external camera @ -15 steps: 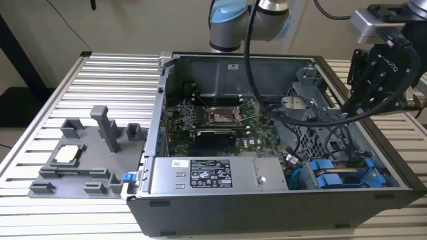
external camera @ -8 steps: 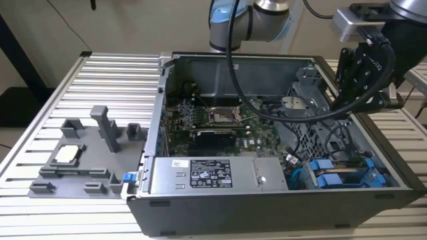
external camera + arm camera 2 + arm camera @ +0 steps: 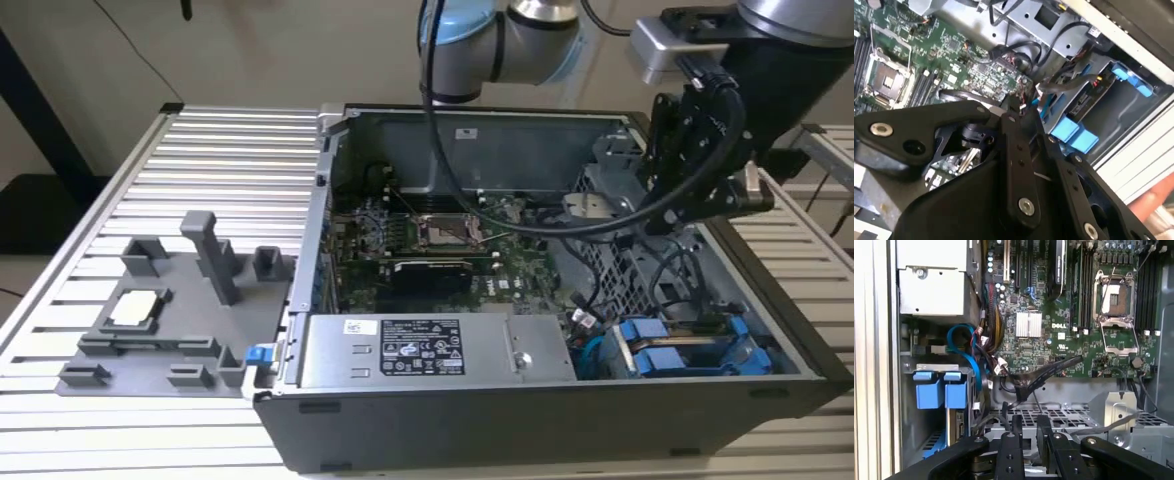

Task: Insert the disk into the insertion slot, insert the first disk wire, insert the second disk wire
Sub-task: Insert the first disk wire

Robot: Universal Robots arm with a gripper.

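Note:
The disk (image 3: pixel 674 355) sits in its blue carrier inside the insertion slot (image 3: pixel 747 335), the grey bay at the case's front corner on the exterior view's right. In the first wrist view its blue tabs (image 3: pixel 936 390) stick out of the slot (image 3: pixel 906 405). The second wrist view shows the disk (image 3: pixel 1084 102) edge-on. My gripper (image 3: pixel 674 220) hangs above the perforated cage, farther back than the disk and apart from it. Its fingers are drawn together, and I cannot make out anything pinched in the gripper (image 3: pixel 1014 106) (image 3: pixel 1029 429). A black flat wire (image 3: pixel 1049 371) and a blue wire (image 3: pixel 961 337) lie loose near the slot.
The grey power-supply box (image 3: pixel 427 350) fills the case's front. The motherboard (image 3: pixel 441 240) lies behind it, with its socket bare. A perforated grey panel (image 3: pixel 1064 417) lies just under the gripper. A grey fixture tray (image 3: pixel 160 320) stands on the slatted table at the exterior view's left.

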